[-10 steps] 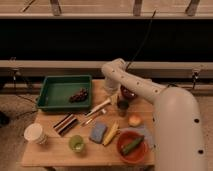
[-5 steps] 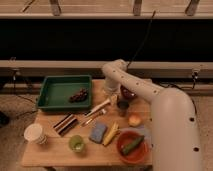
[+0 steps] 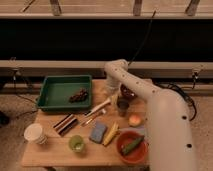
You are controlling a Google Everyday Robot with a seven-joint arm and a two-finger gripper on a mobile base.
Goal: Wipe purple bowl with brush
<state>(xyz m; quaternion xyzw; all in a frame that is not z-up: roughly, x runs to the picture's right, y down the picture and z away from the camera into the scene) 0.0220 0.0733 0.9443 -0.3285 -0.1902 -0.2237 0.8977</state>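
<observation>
Shifted slightly rightward since the earlier frames: gripper [image 3: 111, 94], hung low over the table [image 3: 52, 151] between green tray [image 3: 50, 104] and purple bowl [image 3: 127, 93]. Fingers are spread wide apart and nothing is held. Brush [image 3: 99, 106] is laid flat on the table, just in front of the gripper. The purple bowl is set directly behind the dark cup [image 3: 122, 106].

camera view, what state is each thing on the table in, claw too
long white-handled brush: lying flat on the wooden table, not gripped
small glossy purple bowl: upright, beside the arm
two-finger claw: open, empty, low beside the purple bowl
green plastic tray: holds a dark cluster
dark metal cup: upright
orange-red bowl: upright, holds a green vegetable
white paper cup: upright
</observation>
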